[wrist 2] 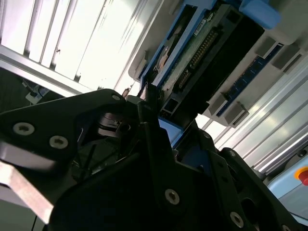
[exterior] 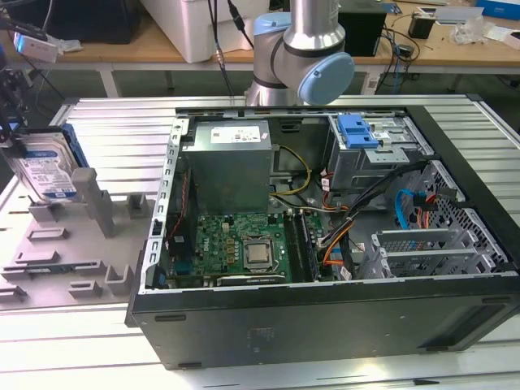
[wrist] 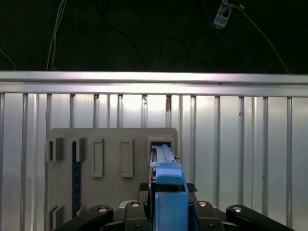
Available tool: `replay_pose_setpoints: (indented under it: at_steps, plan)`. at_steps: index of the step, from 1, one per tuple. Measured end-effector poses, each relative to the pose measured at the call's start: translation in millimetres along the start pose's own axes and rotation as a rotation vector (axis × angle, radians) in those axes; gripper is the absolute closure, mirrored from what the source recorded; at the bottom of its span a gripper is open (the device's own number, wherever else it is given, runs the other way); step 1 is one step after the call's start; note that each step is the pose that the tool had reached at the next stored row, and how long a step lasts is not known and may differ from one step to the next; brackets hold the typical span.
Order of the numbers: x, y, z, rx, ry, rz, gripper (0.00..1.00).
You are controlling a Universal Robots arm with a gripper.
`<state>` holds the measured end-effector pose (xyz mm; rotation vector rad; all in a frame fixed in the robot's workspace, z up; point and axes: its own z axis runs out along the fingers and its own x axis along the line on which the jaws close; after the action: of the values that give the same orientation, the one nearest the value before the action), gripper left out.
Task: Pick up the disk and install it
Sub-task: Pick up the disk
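Pick-up step: the end effector (wrist: 169, 192) pinches the disk (exterior: 49, 169) (standing tilted in the grey holder (exterior: 97, 199) on the tabletop (exterior: 122, 122), beside the computer case (exterior: 325, 325)), which I judge needs a straight pull out.

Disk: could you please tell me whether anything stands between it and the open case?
Yes. The gripper holds the disk; in the exterior view, a grey post and the case's side wall stand between it and the case's inside.
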<state>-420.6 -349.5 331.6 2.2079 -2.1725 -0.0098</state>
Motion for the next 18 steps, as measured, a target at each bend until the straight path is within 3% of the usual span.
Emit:
replay_pose_setpoints:
  at_steps: [18]
  plan:
    - [0.7, 1.0, -26.7, -0.0001, 0.0042, 0.001, 0.63]
